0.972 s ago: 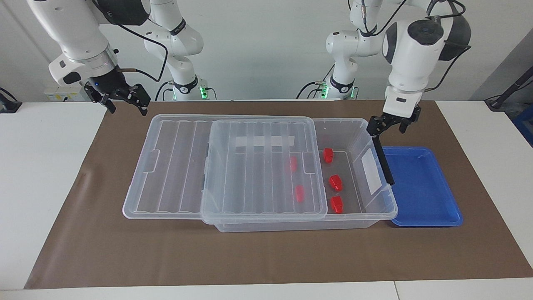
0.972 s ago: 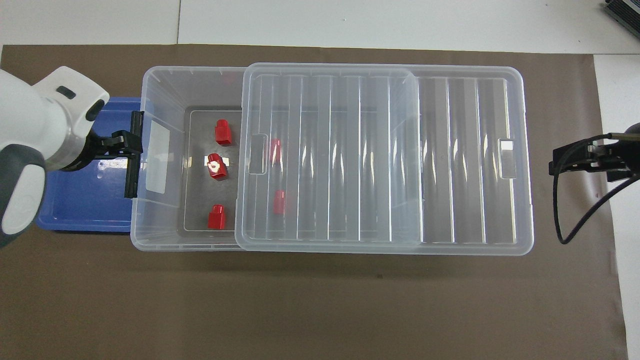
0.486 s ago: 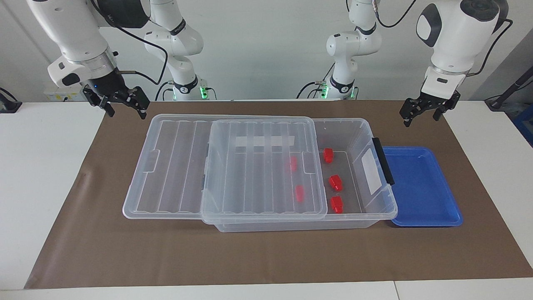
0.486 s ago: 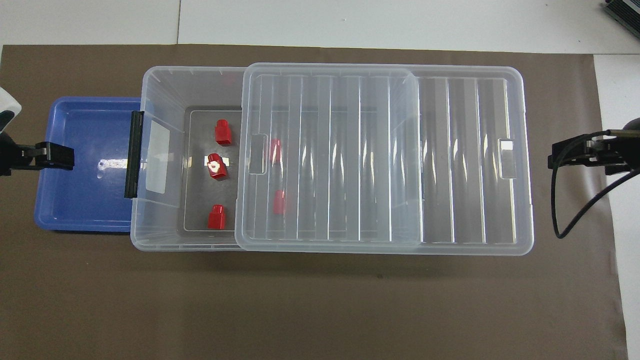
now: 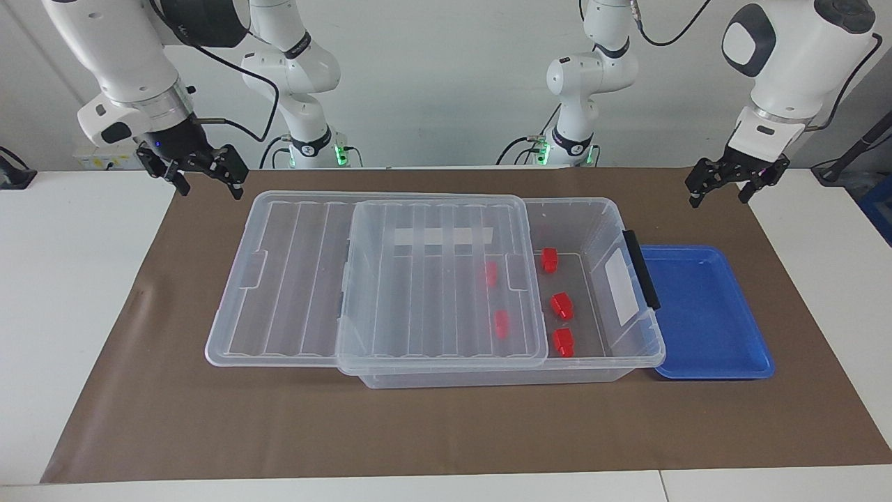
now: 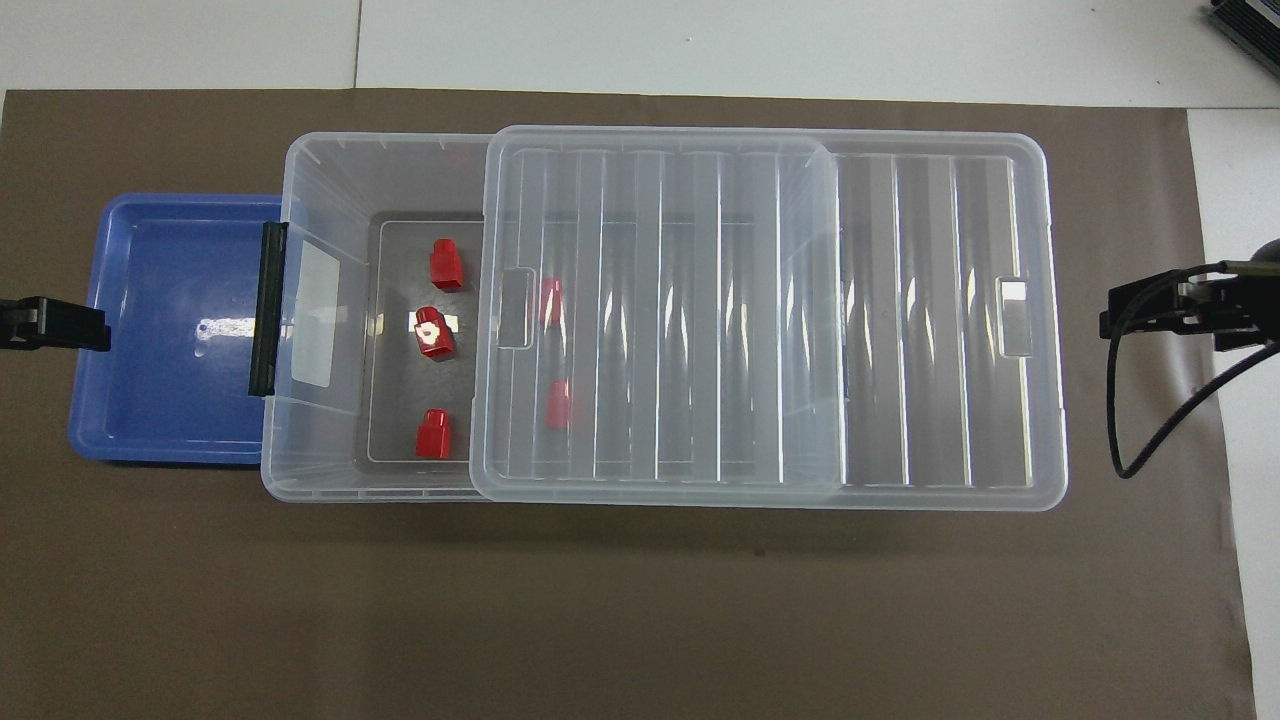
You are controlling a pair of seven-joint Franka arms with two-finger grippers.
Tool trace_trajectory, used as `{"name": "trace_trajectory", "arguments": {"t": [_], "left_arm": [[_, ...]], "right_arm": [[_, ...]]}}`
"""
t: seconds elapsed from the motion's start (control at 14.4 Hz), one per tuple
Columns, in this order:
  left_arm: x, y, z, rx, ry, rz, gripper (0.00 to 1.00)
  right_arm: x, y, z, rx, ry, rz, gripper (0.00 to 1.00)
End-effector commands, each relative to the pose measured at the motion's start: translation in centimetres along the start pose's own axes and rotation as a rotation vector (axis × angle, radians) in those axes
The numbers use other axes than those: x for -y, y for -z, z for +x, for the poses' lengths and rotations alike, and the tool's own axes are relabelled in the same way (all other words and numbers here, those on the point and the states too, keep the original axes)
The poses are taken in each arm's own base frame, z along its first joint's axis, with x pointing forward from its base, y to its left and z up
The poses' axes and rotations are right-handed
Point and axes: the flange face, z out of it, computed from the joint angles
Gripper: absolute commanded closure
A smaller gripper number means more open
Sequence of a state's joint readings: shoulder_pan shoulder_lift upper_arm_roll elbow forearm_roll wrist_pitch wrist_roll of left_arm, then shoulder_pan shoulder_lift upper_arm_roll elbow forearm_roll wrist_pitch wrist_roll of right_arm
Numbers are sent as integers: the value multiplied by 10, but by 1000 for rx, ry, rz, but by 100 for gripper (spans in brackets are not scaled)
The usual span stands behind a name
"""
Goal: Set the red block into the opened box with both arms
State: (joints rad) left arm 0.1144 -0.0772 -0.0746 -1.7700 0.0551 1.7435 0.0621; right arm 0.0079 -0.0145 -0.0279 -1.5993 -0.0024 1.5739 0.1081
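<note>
Five red blocks (image 5: 562, 306) lie in the box (image 5: 631, 362), two of them under its slid-aside lid (image 5: 418, 279). Both grippers hang empty, well apart from them: left gripper (image 5: 725, 185) over the mat (image 5: 446, 425) past the blue tray (image 5: 704, 314), right gripper (image 5: 201, 173) over the mat's other end, jaws apart.

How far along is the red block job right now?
Done, it appears: five red blocks lie in the box, two under the lid slid partway toward the right arm's end. The blue tray holds none. In hand: nothing; the left gripper and right gripper hang open above the mat. Left: seemingly nothing, unless the lid goes back.
</note>
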Motion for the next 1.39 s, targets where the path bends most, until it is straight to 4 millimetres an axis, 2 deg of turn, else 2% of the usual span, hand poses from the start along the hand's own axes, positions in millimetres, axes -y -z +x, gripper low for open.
{"name": "trace_trajectory", "arguments": {"t": [0.0,0.14,0.35,0.49,0.56,0.62,0.69,0.76,0.97,1.11,1.32], "left_arm": [[-7,8,-4,-20,-23,-14,0],[-12,16,1,-39,-30,-15,0],[-13,16,0,-30,-33,-15,0],[-13,17,-1,-27,-33,-15,0],[-17,17,-1,-19,-39,-14,0],[-17,23,-1,-21,-39,-14,0],[-19,27,-1,-18,-41,-14,0],[-19,28,-1,-16,-43,-14,0],[-16,27,-3,-7,-38,-16,0],[-10,27,-4,-5,-30,-18,0],[-8,28,-3,-1,-22,-36,0]], "right_arm": [[-5,1,-7,-10,18,15,0],[-5,1,-7,-10,18,15,0],[-8,0,-7,-11,25,15,0],[-10,0,-6,-13,31,15,9],[-17,-2,-5,-13,40,14,24],[-22,-5,-4,-27,68,14,48],[-25,-8,-4,-37,86,14,77],[-34,-14,-2,-50,89,13,100],[-45,-37,14,-121,140,7,100],[-45,-65,30,-133,189,2,100],[-48,-95,53,-153,246,-3,100]]}}
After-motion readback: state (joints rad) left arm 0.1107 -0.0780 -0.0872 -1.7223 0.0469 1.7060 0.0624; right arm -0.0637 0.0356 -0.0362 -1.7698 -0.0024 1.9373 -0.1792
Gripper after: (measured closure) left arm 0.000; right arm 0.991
